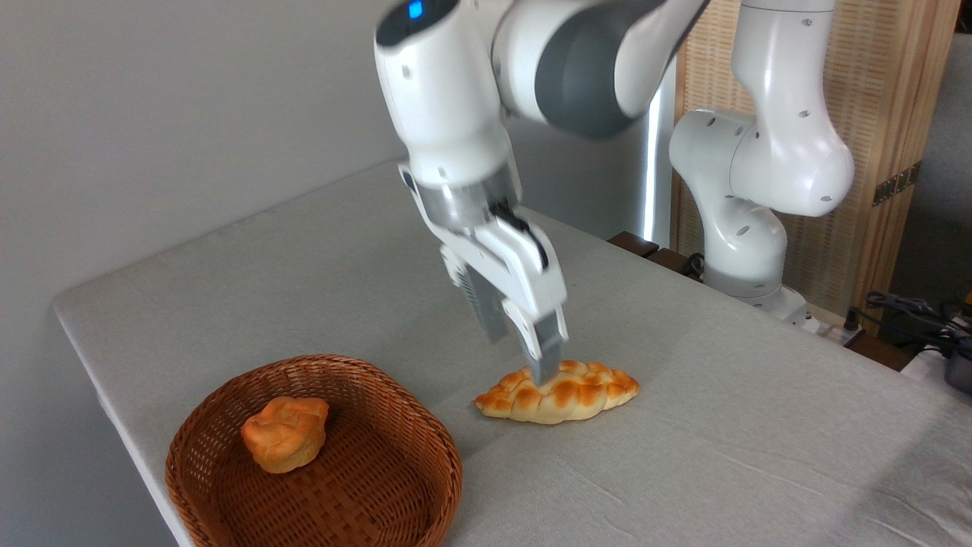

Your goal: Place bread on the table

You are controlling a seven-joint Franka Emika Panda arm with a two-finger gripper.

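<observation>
The bread [566,393], a golden braided loaf with pointed ends, lies flat on the grey table [304,266] just right of the basket. My gripper [521,353] hangs directly over the loaf's left half, tilted, with its two fingers apart and nothing between them. The front fingertip [545,365] overlaps the loaf's top edge in the picture; the rear finger ends higher, behind the loaf. The arm looks slightly blurred.
A brown wicker basket [425,441] stands at the table's front left with a small round bun [286,433] inside. The arm's white base [748,243] rises at the far right edge. Cables [911,311] lie beyond it.
</observation>
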